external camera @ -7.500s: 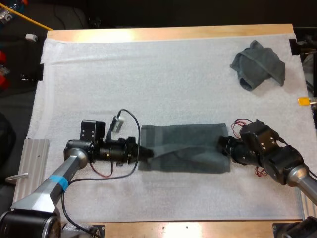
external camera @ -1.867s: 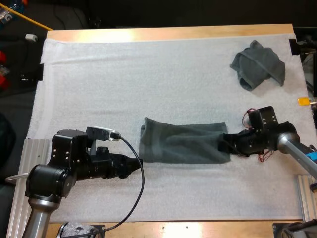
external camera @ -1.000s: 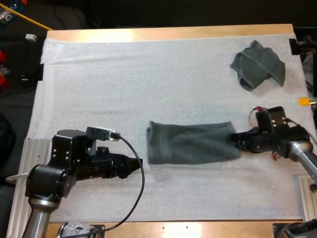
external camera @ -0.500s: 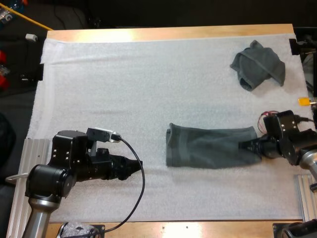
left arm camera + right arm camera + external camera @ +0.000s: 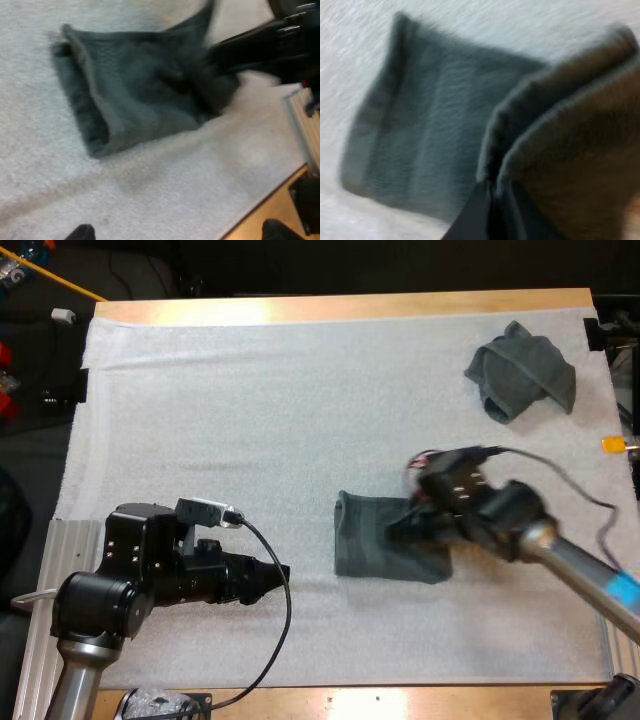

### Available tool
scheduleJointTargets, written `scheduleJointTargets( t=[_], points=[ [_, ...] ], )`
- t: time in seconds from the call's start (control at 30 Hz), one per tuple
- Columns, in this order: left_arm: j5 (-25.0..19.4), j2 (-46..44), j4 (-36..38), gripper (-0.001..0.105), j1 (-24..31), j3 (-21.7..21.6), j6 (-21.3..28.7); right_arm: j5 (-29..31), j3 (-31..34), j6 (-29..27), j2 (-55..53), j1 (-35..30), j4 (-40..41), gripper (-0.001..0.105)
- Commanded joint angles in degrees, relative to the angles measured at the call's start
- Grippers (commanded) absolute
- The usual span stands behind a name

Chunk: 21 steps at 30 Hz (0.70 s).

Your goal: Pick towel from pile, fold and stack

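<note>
Towel [image 5: 365, 540] position: where is it lying at this step? (A)

It is lying on the white mat [image 5: 250, 420], right of centre and toward the near side of the desk [image 5: 350, 306]. It is lying doubled. One end is resting flat on the mat, and the other end is being held above the flat part. (B)

Which jaws are doing the holding? (A)

The right jaws, at the end of the right arm [image 5: 560, 560]. They are clenching the towel's free end. In the right wrist view the gathered layers are standing directly at the clamped tips. (B)

And the left jaws? (A)

They are standing released, with the tips apart in the left wrist view. The left arm [image 5: 150, 585] is reaching over the near left part of the mat. Its jaws are pointing at the towel's left edge, near it but not touching. (B)

Is anything else sitting on the mat? (A)

A crumpled towel [image 5: 522, 370] is sitting at the far right corner, well apart from both arms. (B)
</note>
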Motion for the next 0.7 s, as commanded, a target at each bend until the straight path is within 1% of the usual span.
scheduleJointTargets(
  t=[0.0,0.13,0.27,0.37,0.43,0.67],
  points=[
    [1.3,-0.5,0.3,0.064,0.0,-0.3,0.5,-1.3,-1.4,1.7,1.2,1.2,-1.5,0.000],
    [1.4,-0.5,0.3,0.064,0.0,-0.3,0.5,-2.3,-4.3,4.4,6.0,3.4,-3.6,0.000],
    [2.0,-0.5,0.3,0.064,0.0,-0.3,0.5,-5.7,-6.5,7.7,10.2,3.7,-4.2,0.000],
    [2.0,-0.5,0.3,0.064,0.0,-0.3,0.5,-7.9,-6.8,9.6,12.1,4.1,-5.7,0.000],
    [2.0,-0.5,0.3,0.064,0.0,-0.3,0.6,-9.7,-6.8,10.1,12.6,4.5,-6.8,0.000],
    [2.0,-0.5,0.2,0.064,0.0,-0.3,1.0,-11.8,-6.8,10.9,13.5,6.2,-9.3,0.000]
  ],
)
